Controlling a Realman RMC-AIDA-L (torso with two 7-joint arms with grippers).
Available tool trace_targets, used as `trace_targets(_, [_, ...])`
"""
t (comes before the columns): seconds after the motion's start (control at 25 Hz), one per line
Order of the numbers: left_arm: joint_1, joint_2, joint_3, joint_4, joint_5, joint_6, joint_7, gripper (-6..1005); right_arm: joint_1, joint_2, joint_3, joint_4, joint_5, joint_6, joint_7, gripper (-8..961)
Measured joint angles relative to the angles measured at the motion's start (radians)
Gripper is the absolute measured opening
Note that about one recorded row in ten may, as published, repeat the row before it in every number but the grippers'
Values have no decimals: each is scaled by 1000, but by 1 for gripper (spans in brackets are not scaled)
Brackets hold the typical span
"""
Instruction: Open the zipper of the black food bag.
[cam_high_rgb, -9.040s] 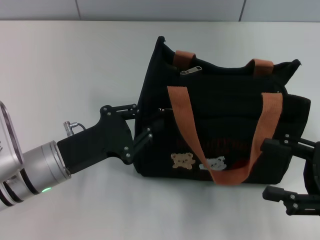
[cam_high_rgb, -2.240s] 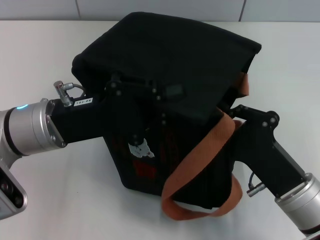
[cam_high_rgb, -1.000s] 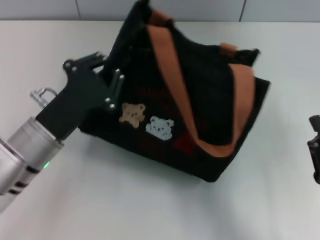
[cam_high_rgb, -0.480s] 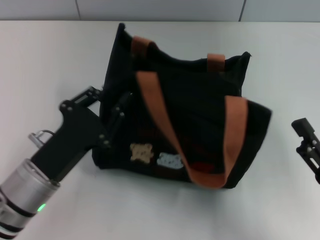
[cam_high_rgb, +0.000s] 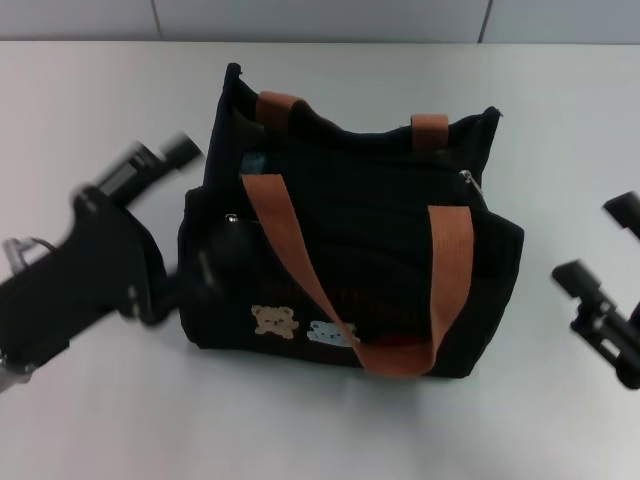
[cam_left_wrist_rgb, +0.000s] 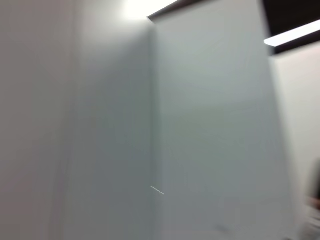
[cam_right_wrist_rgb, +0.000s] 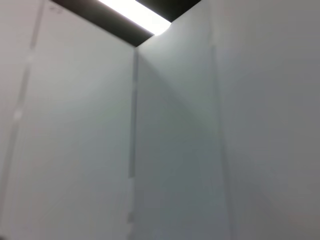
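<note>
The black food bag (cam_high_rgb: 390, 250) stands upright mid-table, orange-brown straps draped over its front and bear patches low down. The zipper's silver pull tab (cam_high_rgb: 466, 180) sits at the right end of the bag's mouth. The left end of the mouth gapes a little, showing something bluish inside. My left gripper (cam_high_rgb: 170, 215), blurred by motion, is open at the bag's left end. One of its fingers (cam_high_rgb: 160, 160) is raised clear of the fabric. My right gripper (cam_high_rgb: 588, 240) is open, a short way off the bag's right side. Neither wrist view shows the bag.
The white table (cam_high_rgb: 300, 420) spreads around the bag. A tiny round pull (cam_high_rgb: 232, 217) marks the front-pocket zipper. Both wrist views show only pale wall panels (cam_left_wrist_rgb: 210, 125) (cam_right_wrist_rgb: 175, 140) and a bright light strip.
The bag went from tipped to standing squarely on the table. My left gripper slid away to the left. My right gripper came further into view beside the bag.
</note>
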Motion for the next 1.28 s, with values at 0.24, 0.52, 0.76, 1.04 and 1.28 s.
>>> trace_targets(0.24, [-11, 3, 353, 237, 23, 3, -208, 818, 60, -2, -249, -210, -43, -11, 260, 698])
trace_targets(0.52, [-20, -3, 422, 276, 27, -23, -275, 818, 107, -1, -294, -288, -120, 80, 425, 731])
trace_targets(0.76, [-13, -1, 416, 278, 27, -25, -282, 819, 116, 1, -307, -288, -123, 104, 431, 787])
trace_targets(1.04, [2, -1, 413, 279, 19, -26, -273, 819, 110, 2, -298, -288, -117, 105, 428, 847])
trace_targets(1.28, [10, -3, 398, 280, 18, -26, -268, 819, 109, 2, -296, -287, -112, 105, 426, 847])
